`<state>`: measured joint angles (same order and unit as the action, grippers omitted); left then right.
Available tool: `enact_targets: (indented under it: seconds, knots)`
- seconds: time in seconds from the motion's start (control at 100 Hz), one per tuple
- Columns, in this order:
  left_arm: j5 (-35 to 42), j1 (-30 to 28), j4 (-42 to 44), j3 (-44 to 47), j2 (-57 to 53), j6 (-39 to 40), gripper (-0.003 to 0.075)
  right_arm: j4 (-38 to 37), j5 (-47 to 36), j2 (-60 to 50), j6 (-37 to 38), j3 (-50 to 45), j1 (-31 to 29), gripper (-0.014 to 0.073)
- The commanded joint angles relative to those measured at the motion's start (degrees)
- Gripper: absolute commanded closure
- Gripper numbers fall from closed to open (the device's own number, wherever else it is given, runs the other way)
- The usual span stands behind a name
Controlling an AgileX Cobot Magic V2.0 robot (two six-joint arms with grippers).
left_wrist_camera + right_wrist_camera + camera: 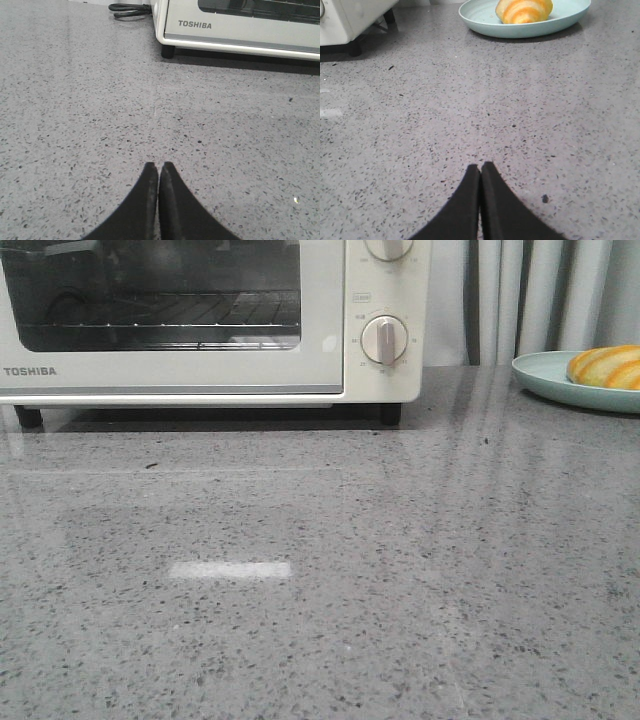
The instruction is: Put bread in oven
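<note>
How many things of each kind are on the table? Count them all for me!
Ovens: 1, the cream-white oven
Breads: 1, the striped orange bread
Plates: 1, the pale green plate under the bread
Cables: 1, the black cable beside the oven
Total: 4

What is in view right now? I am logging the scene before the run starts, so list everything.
Oven: one, cream-white, back left of the counter, door shut.
Knobs: two, cream, on the oven's right panel.
Bread: one, golden-orange with pale stripes, on the plate.
Plate: one, pale green, back right.
Cord: one, black, on the counter beside the oven.
Counter: one, grey speckled.
Left gripper: black, shut, above bare counter.
Right gripper: black, shut, facing the plate.
</note>
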<state>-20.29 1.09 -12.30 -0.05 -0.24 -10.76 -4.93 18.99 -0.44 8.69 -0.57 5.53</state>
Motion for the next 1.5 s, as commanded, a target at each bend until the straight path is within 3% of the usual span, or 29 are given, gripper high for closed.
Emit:
enact_targets:
  seconds: [0.0, 0.89, 1.02, 1.28, 1.4, 1.49]
  knots:
    - [2.67, -0.06, -0.71, 1.39, -1.7, 0.48, 0.0741, -0.9, -2.08, -1.27, -0.36, -0.73, 0.16, 0.0642]
    - [2.67, -0.06, 0.6, 1.39, -1.7, 0.48, 0.0741, -0.9, -2.3, -1.27, -0.36, -0.73, 0.16, 0.0642]
    - [6.21, -0.06, 1.53, 1.39, -1.7, 0.48, 0.0741, -0.9, -5.44, -1.27, -0.36, -0.73, 0.16, 0.0642]
    - [17.74, -0.06, -30.4, 1.39, -1.7, 0.48, 0.0741, 5.83, -26.91, -1.27, -0.36, -0.73, 0.16, 0.0642]
    - [18.32, -0.06, -41.11, 1.39, -1.7, 0.48, 0.0741, 6.37, -28.57, -1.27, -0.26, -0.73, 0.16, 0.0642]
    - [18.22, -0.06, -43.05, 1.39, -1.7, 0.48, 0.0741, 8.62, -26.79, -1.27, -0.14, -0.73, 0.16, 0.0642]
